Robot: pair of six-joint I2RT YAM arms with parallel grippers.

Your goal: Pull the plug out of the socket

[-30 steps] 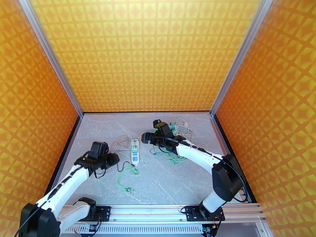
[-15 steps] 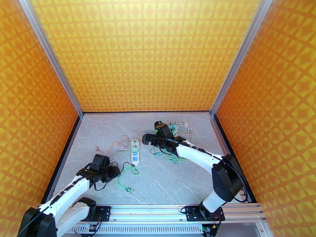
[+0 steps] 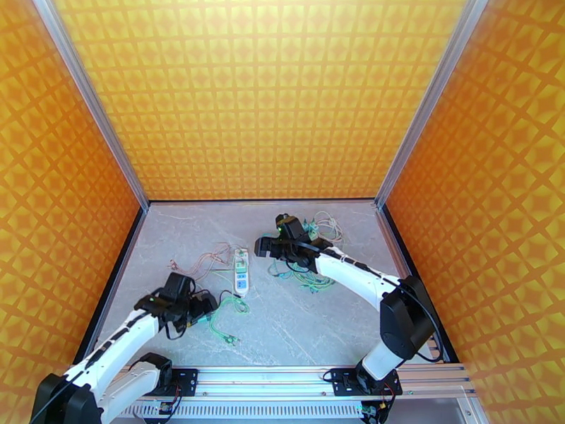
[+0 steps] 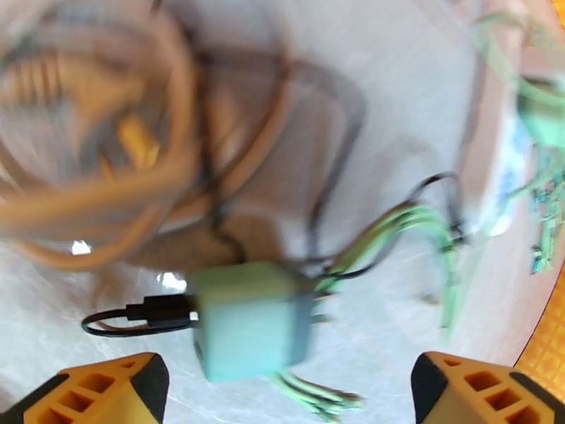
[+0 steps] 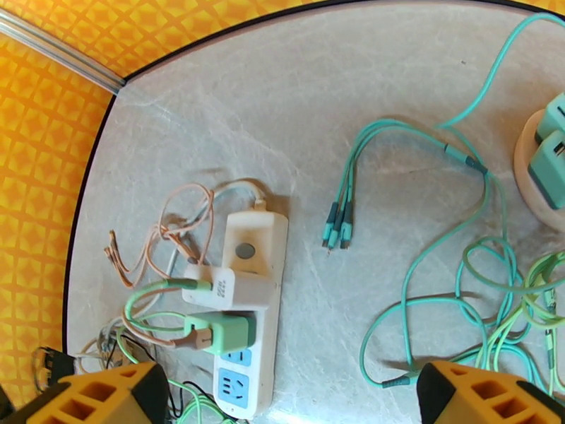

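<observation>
The white power strip [image 3: 241, 271] lies mid-table; in the right wrist view the strip [image 5: 263, 227] carries a white plug [image 5: 220, 287] and a green plug [image 5: 224, 333]. A pale grey-green plug [image 4: 251, 330] lies loose on the marble with a black lead and green cables, blurred. It sits between the wide-apart orange fingers of my left gripper [image 4: 289, 391], untouched. That left gripper [image 3: 201, 305] is open, near and left of the strip. My right gripper [image 3: 260, 247] hovers open just beyond the strip's far right; its right wrist view [image 5: 296, 401] has nothing between the fingers.
A tangle of tan cables [image 4: 106, 136] lies just past the loose plug. Teal and green cables [image 5: 424, 206] sprawl right of the strip, with a round stand of teal chargers [image 5: 544, 167] beyond. Orange walls close in the table on three sides.
My left arm has drawn back toward the near left, away from the strip, and its jaws have sprung open, letting the grey-green plug go. The right gripper has barely moved.
</observation>
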